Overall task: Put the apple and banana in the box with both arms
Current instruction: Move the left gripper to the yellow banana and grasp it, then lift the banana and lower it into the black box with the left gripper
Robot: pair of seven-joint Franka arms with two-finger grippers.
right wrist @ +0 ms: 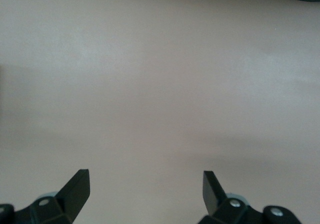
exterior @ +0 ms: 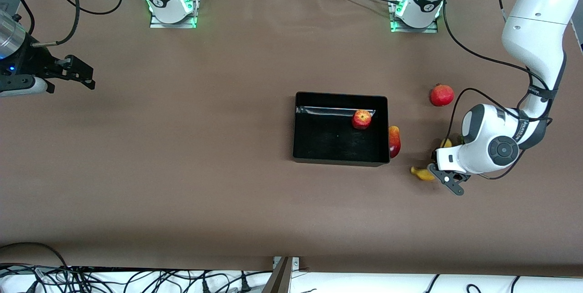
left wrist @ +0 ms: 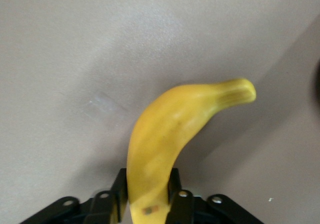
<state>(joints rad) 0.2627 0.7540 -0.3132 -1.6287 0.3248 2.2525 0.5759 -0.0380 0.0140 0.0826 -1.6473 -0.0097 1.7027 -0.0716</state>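
The apple (exterior: 361, 119) lies in the black box (exterior: 328, 142), near the corner farthest from the front camera at the left arm's end. My left gripper (exterior: 435, 164) is low over the table beside the box, toward the left arm's end. It is closing on the yellow banana (exterior: 422, 173), whose two ends stick out past the hand. In the left wrist view the fingers (left wrist: 118, 186) close on the banana (left wrist: 170, 134) around its middle. My right gripper (exterior: 91, 79) waits open and empty over bare table at the right arm's end, and it also shows open in the right wrist view (right wrist: 145, 181).
An elongated red-yellow fruit (exterior: 394, 141) lies against the outside of the box's wall at the left arm's end, between the box and the banana. A round red fruit with a crown tip (exterior: 441, 95) lies farther from the front camera than my left gripper.
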